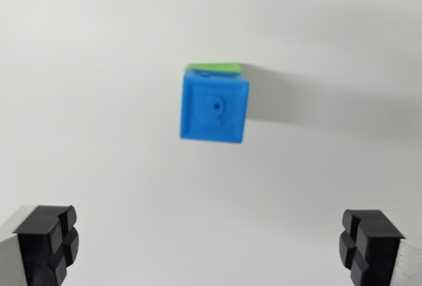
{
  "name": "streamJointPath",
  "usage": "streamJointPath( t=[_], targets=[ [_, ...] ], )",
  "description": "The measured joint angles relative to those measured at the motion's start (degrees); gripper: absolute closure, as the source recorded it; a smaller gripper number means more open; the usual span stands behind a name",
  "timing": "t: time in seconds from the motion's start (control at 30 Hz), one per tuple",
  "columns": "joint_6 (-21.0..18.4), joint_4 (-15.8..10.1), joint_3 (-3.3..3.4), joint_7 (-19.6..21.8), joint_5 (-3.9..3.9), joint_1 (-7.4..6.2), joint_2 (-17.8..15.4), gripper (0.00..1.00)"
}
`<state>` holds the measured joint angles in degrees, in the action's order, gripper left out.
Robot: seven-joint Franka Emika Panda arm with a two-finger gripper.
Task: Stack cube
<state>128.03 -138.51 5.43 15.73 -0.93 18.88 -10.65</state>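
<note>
Black rubber fingertips (46,243) frame the bottom corners of the wrist view, one at the lower left and its partner at the lower right, each mounted on a silvery metal finger. Between them the gripper (210,243) stands wide apart, holding nothing and touching nothing. Well beyond it, near the middle of the view, a blue cube (214,109) sits on top of a green cube (212,68) (only a thin strip of green shows along the blue one's far edge). A round embossed mark is on the blue cube's top face. Both rest on a plain white tabletop (99,101), casting a soft shadow toward the wrist view's right.
</note>
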Motion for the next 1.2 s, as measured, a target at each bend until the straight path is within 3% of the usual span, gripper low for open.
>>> streamJointPath(
  t=[0.6,1.2],
  targets=[
    [-9.4,5.4,-0.16,0.2,-0.19,0.0,-4.0,0.0],
    [-13.2,8.1,-0.24,0.3,-0.21,0.0,-5.1,0.0]
  ],
)
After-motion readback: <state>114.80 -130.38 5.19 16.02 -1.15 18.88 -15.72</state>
